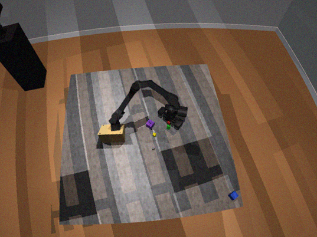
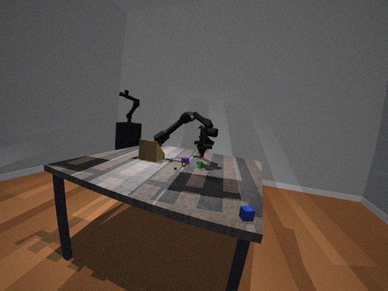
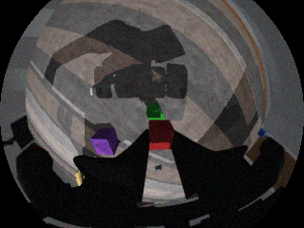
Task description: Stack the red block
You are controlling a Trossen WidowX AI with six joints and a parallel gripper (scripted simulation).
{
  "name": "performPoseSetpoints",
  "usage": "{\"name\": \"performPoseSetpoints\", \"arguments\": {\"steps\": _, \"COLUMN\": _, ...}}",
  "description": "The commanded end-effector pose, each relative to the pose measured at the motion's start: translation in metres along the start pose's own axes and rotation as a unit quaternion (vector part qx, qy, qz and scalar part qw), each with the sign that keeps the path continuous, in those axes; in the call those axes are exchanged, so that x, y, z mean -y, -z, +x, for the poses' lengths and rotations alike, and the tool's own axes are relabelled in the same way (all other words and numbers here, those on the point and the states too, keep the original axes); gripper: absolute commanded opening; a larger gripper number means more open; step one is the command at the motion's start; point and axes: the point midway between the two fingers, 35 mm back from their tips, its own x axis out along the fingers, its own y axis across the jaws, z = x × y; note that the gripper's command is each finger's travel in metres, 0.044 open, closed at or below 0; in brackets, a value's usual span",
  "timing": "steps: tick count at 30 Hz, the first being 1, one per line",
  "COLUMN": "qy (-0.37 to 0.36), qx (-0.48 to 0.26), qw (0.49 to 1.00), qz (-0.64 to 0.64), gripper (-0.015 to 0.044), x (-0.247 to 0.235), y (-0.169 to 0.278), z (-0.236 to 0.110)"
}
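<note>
My gripper (image 1: pixel 168 122) (image 2: pixel 200 154) (image 3: pixel 159 132) is shut on the small red block (image 1: pixel 168 122) (image 2: pixel 200 154) (image 3: pixel 160 135) and holds it in the air. The green tower (image 1: pixel 168 126) (image 2: pixel 199 164) (image 3: pixel 155 112) stands upright on the table, directly below the red block, with a clear gap between them in the exterior view. In the wrist view the green top shows just beyond the red block.
A purple cube (image 1: pixel 150 124) (image 2: pixel 185 160) (image 3: pixel 104 141) and a small yellow block (image 1: pixel 154 134) (image 2: pixel 183 164) lie left of the tower. A blue cube (image 1: pixel 233 195) (image 2: pixel 247 213) sits at the table's near corner. The arm's tan base (image 1: pixel 112 133) (image 2: pixel 150 151) stands further left.
</note>
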Motion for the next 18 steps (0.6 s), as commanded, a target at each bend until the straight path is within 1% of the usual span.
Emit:
{"name": "performPoseSetpoints", "arguments": {"steps": 1, "qy": 0.002, "qx": 0.004, "qw": 1.0, "qz": 0.0, "gripper": 0.0, "x": -0.001, "y": 0.0, "z": 0.007}}
{"name": "performPoseSetpoints", "arguments": {"steps": 5, "qy": 0.002, "qx": 0.004, "qw": 1.0, "qz": 0.0, "gripper": 0.0, "x": 0.0, "y": 0.0, "z": 0.015}}
{"name": "performPoseSetpoints", "arguments": {"steps": 10, "qy": 0.001, "qx": 0.004, "qw": 1.0, "qz": 0.0, "gripper": 0.0, "x": -0.001, "y": 0.0, "z": 0.036}}
{"name": "performPoseSetpoints", "arguments": {"steps": 18, "qy": 0.001, "qx": 0.004, "qw": 1.0, "qz": 0.0, "gripper": 0.0, "x": -0.001, "y": 0.0, "z": 0.037}}
